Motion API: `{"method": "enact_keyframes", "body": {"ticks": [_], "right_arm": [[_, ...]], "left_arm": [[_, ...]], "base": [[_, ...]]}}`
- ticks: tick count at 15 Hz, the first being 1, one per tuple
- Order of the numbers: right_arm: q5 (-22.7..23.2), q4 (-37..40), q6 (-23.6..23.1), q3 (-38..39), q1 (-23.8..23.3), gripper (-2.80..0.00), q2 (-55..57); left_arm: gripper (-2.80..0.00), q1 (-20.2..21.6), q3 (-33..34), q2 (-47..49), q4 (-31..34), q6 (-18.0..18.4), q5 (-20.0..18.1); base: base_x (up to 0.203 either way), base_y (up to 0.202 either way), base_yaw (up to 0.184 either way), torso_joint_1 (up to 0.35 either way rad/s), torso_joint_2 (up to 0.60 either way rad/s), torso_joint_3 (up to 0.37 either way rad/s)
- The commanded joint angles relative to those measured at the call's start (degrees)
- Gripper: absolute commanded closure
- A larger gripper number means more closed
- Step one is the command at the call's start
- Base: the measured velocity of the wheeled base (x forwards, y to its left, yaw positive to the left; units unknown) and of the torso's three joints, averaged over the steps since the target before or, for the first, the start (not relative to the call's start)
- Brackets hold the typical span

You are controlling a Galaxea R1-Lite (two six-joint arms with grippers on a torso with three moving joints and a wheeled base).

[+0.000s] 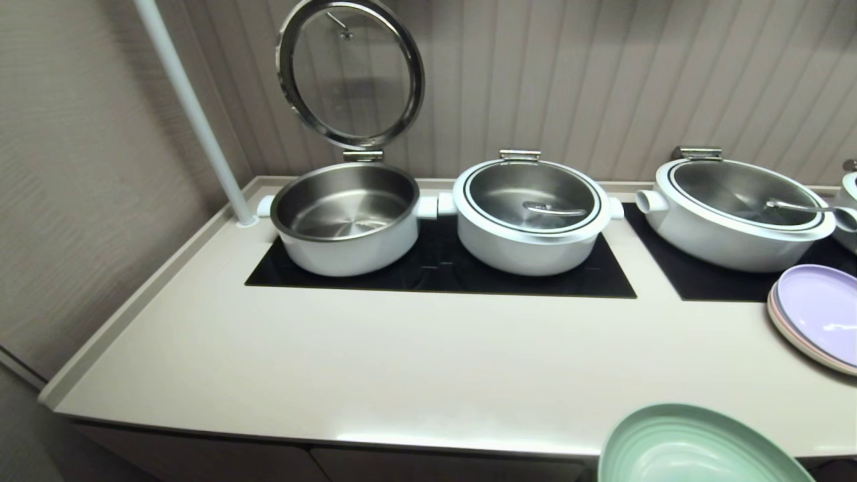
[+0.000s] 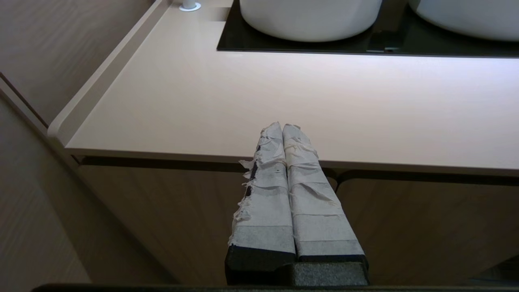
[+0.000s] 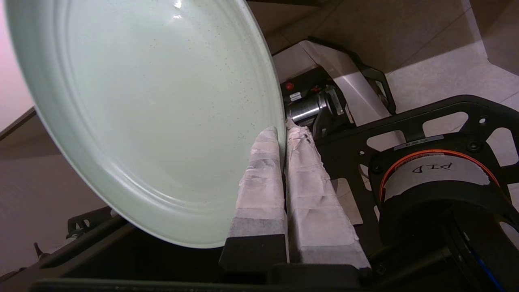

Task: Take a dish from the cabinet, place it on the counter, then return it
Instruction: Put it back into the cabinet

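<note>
The pale mint-green dish [image 3: 154, 113] fills much of the right wrist view, tilted on edge, its rim pinched between the taped fingers of my right gripper [image 3: 282, 129], which is shut on it. In the head view the dish [image 1: 696, 448] shows at the bottom right, in front of the cream counter [image 1: 375, 361] and off its front edge. My left gripper [image 2: 282, 126] hangs shut and empty before the cabinet doors [image 2: 162, 219], level with the counter's front edge [image 2: 194, 154]. The cabinet's inside is out of view.
On the black glass panel [image 1: 435, 271] stand an open steel pot [image 1: 345, 221] with its glass lid raised and a lidded white pot [image 1: 532, 214]. A third pot [image 1: 733, 214] and stacked lilac plates [image 1: 820, 318] sit at the right. A white pole [image 1: 194, 114] rises at the back left.
</note>
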Motion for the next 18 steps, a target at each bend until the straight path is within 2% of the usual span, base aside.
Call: {"method": "enact_keyframes", "body": {"ticks": [1,18], "right_arm": [[0.0,0.2,0.4,-0.1,0.1,0.0,0.0],[0.1,1.1,1.7,0.0,0.1,0.0,-0.1]], "left_arm": [[0.0,0.0,0.0,0.0,0.0,-0.1,0.0],[0.0,0.0,0.0,0.0,0.0,0.0,0.0]], "base": [[0.0,0.0,0.0,-0.05,0.1,0.056],[0.0,0.0,0.0,-0.062,0.14,0.071]]}}
